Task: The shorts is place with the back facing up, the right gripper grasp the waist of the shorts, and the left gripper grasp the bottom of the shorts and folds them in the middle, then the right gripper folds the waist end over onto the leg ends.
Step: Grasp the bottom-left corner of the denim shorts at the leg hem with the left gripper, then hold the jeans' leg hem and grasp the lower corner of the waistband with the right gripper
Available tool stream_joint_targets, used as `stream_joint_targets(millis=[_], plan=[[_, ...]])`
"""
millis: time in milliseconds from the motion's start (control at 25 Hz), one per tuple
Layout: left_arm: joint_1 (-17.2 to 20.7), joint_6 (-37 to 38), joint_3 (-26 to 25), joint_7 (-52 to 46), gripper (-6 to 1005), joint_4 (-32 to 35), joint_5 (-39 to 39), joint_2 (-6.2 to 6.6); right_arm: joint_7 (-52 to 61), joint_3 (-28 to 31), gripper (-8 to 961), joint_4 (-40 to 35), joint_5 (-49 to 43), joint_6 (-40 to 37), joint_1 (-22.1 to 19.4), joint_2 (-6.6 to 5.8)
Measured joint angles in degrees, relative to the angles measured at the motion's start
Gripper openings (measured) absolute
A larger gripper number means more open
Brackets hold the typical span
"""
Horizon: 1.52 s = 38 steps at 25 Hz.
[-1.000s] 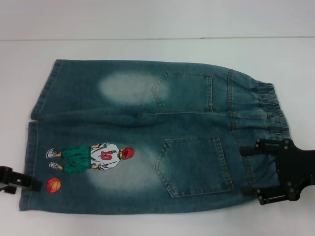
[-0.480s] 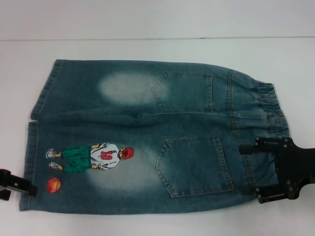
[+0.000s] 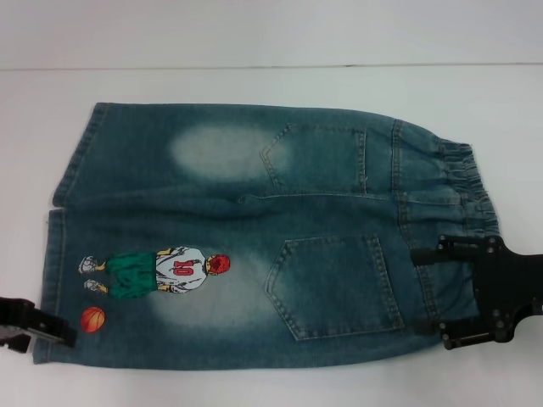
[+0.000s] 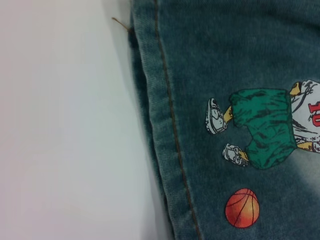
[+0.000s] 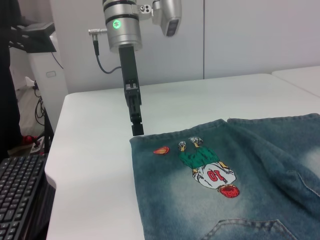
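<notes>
The blue-green denim shorts (image 3: 254, 229) lie flat, back up, with both patch pockets showing. The ruffled waist (image 3: 465, 182) points right and the leg hems (image 3: 53, 271) point left. The cartoon player (image 3: 161, 271) and orange ball (image 3: 93, 319) sit on the nearer leg. My right gripper (image 3: 431, 299) is open over the nearer part of the waistband, one finger on each side of it. My left gripper (image 3: 59, 329) is at the nearer leg's hem corner, beside the ball. The left wrist view shows the stitched hem (image 4: 167, 125) from close above. In the right wrist view the left gripper (image 5: 136, 127) points down at that corner.
The white table (image 3: 254, 85) runs on beyond the shorts at the back and left. A black keyboard (image 5: 20, 195) and other equipment stand past the table's edge in the right wrist view.
My left gripper has shifted slightly nearer and in toward the hem corner. The right gripper and the shorts have barely moved.
</notes>
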Motion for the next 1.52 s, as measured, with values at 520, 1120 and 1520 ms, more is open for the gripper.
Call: stream_joint_targets(millis=[520,1120,1520], plan=[[-0.22,-1.71,1.23,-0.05,841,-1.63,0.00,-0.16,0.00,-0.02,913,0.00,-0.01,0.17,0.16,0.08],[-1.23,-0.95,1.67,0.07,377,-2.15,-0.01,0.13,0.10,0.68,913,0.27,-0.01,0.72,-0.11,0.19],[-2.17,-0.90,2.09,0.18,127,-2.26,-0.11,0.02,0.46,3.60,912,-0.05,-0.05,0.42,-1.25,0.21]])
